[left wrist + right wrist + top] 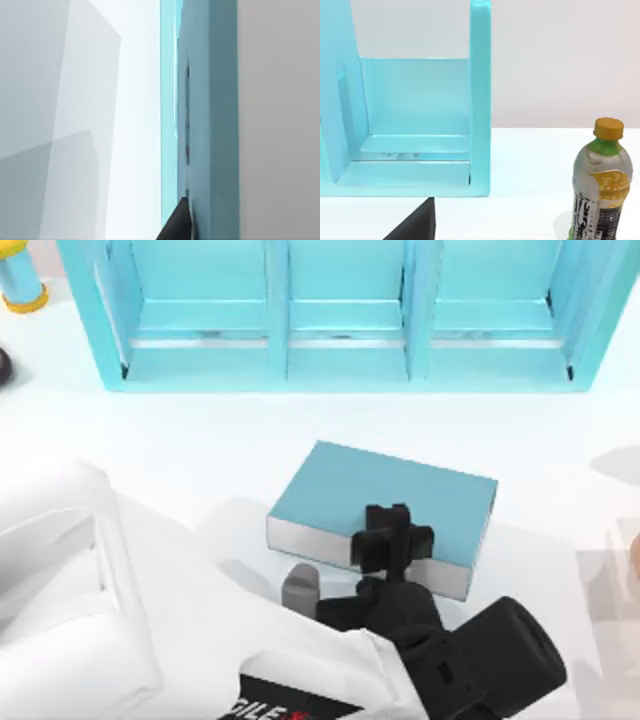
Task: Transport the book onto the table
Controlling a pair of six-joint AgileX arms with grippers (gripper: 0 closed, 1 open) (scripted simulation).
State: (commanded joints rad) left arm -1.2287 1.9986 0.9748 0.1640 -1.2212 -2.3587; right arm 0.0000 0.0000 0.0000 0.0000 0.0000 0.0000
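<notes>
The book (385, 498) is held tilted above the table (200, 460), long axis left-right, tool (398, 536) clamping its front edge.

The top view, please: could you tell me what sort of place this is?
Probably a rendered simulation tabletop: a smooth white table carries a teal three-compartment shelf unit, with a thick teal-blue hardcover book held above the table and the left arm's pincer at the book's near edge.
</notes>
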